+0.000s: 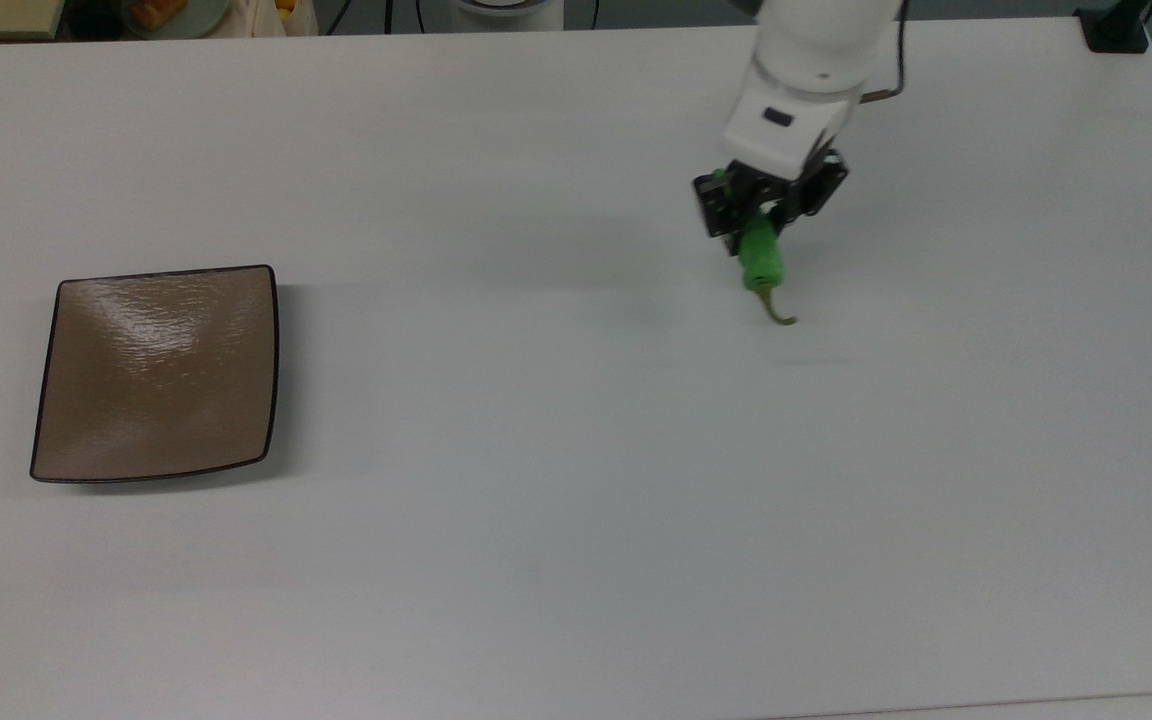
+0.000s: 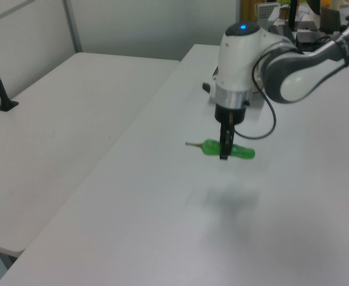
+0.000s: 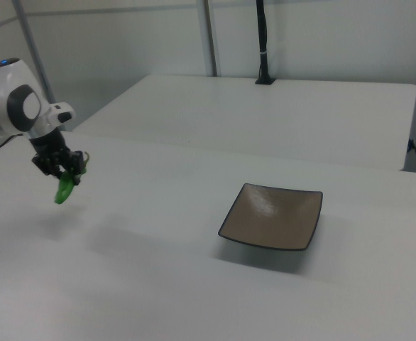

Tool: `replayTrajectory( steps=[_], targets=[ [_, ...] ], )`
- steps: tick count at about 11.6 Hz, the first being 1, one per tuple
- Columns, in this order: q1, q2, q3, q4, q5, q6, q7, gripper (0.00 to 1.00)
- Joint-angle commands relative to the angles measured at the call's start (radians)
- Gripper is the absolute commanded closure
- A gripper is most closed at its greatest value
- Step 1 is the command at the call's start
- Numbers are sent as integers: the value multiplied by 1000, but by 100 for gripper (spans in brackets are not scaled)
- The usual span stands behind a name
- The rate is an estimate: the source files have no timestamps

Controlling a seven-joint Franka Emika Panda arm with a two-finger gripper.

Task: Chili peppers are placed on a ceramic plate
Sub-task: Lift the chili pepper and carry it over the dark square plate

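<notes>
Gripper: the gripper (image 1: 758,215) hangs from the white arm above the desk (image 1: 556,480), fingers pointing down, in the upper right part of the top view. In the left view it (image 2: 224,156) sits near the middle, and in the right view it (image 3: 61,169) is at the far left.

Grip: the fingers are closed tight on the pepper, clamping it around its middle; little gap shows between them beyond the pepper's own thickness.

Pepper: the green pepper (image 1: 762,260) is held clear of the desk, with a soft shadow lying on the surface beneath it in the left view. There the pepper (image 2: 241,152) lies roughly level, crossing the fingers, with green body sticking out on both sides. In the right view the pepper (image 3: 64,189) droops downward below the fingers.

Stem: the thin brownish stem (image 1: 778,310) curls out from the pepper's end that points toward the bottom of the top view; in the left view the stem (image 2: 193,144) points to the left view's left.

Plate: the square brown plate (image 1: 66,440) rests flat on the desk at the top view's left, well apart from the gripper and pepper. In the right view the plate (image 3: 229,222) lies right of centre, with bare desk between it and the arm.
</notes>
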Motion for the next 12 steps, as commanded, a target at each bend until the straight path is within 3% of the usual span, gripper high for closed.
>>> replayTrajectory(
  steps=[1, 10, 12],
  targets=[
    [-36, -43, -107, 25, 17, -24, -114, 85],
    [-141, -19, -371, 99, 198, 14, -431, 85],
    [-187, 9, -390, 128, 273, 103, -456, 85]
  ],
)
